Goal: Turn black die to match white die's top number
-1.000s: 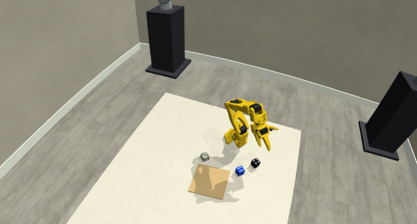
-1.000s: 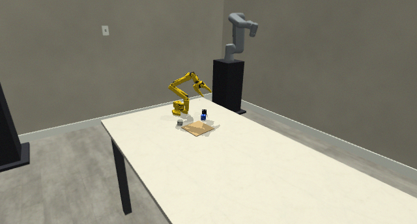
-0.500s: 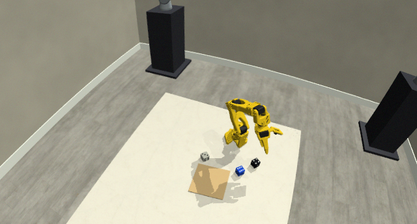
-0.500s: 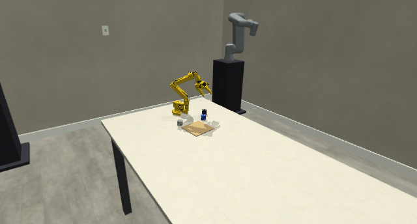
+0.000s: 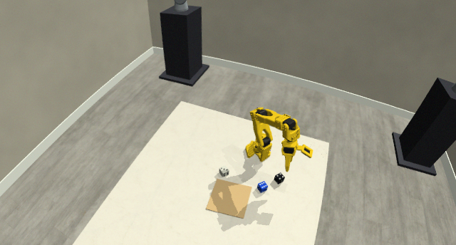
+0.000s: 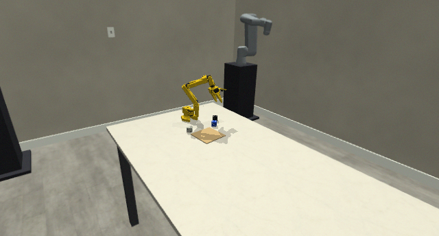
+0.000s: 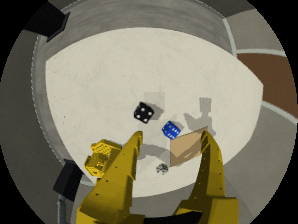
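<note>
Beside mat (image 5: pixel 229 201): black die (image 5: pixel 279 178), white pips, on table.

Top view: high, looking steeply down at the worktop (image 5: pixel 171 138); exterior: far off, low, facing along it; wrist: close behind the pincer (image 7: pixel 172 144), looking down; all sharing the mat (image 5: pixel 228 202).
</note>
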Controlling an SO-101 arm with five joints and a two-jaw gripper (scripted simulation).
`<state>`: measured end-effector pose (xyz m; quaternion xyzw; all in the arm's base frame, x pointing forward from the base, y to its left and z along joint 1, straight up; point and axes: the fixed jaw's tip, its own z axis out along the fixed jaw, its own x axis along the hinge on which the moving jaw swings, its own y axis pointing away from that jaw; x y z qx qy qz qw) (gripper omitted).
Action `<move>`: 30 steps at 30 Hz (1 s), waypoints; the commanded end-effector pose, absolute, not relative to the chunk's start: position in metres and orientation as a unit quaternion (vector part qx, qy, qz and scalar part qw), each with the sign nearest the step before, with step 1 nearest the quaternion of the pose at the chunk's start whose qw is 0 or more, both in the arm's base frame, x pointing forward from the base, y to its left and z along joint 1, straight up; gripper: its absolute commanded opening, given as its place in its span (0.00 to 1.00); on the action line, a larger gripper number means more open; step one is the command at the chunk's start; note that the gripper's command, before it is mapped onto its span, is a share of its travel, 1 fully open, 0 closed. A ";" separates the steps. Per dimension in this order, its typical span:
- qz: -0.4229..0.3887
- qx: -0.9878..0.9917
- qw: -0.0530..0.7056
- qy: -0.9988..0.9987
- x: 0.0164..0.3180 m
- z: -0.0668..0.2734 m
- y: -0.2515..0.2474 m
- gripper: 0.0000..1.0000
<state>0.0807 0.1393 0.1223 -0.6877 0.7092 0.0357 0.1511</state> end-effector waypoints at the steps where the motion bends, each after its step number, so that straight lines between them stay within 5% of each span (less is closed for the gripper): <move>1: 0.052 -0.646 0.166 0.743 0.082 0.131 0.146 0.35; 30: 0.068 -0.448 0.102 0.886 0.081 0.124 0.160 0.35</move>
